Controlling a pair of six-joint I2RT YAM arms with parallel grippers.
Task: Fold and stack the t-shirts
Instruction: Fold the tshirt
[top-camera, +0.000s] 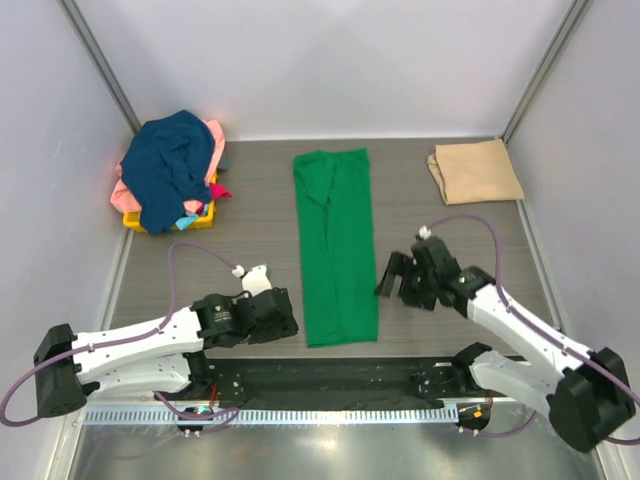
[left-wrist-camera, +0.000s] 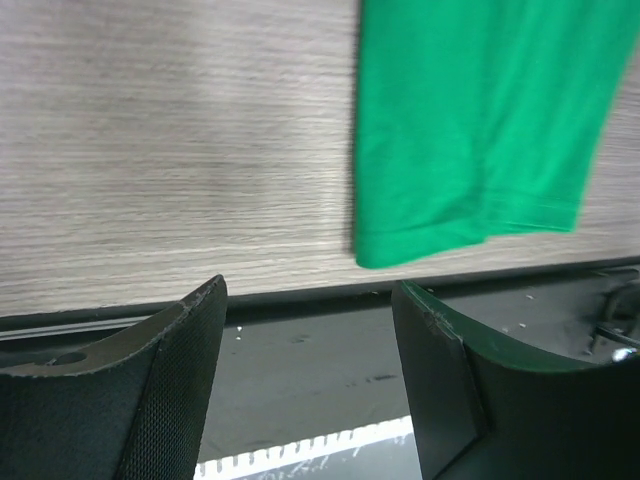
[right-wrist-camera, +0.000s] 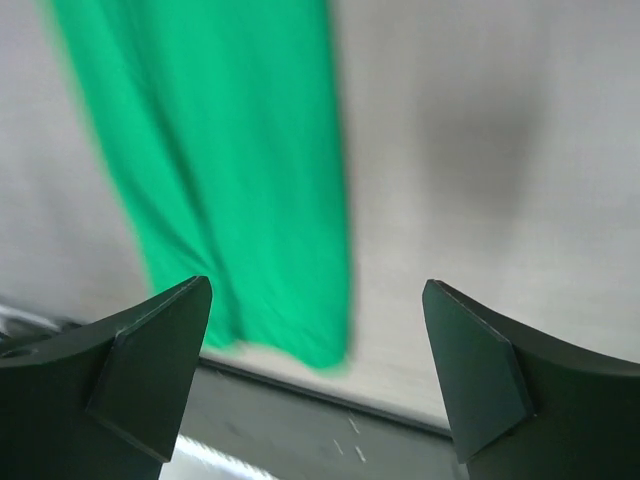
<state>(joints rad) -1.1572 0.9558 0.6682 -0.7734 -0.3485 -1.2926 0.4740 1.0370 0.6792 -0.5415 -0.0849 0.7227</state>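
A bright green t-shirt (top-camera: 337, 245) lies folded into a long narrow strip down the middle of the table; its near hem shows in the left wrist view (left-wrist-camera: 480, 130) and the right wrist view (right-wrist-camera: 230, 170). A tan t-shirt (top-camera: 475, 171) lies folded at the back right. More t-shirts, navy blue (top-camera: 170, 170) on salmon pink, are heaped at the back left. My left gripper (top-camera: 282, 318) sits open just left of the green strip's near end, empty (left-wrist-camera: 310, 330). My right gripper (top-camera: 392, 274) hovers open to the strip's right, also empty (right-wrist-camera: 315, 340).
A yellow bin (top-camera: 200, 218) sits under the heap of shirts at the back left. White walls close the table on three sides. A dark rail (top-camera: 320, 380) runs along the table's near edge between the arm bases.
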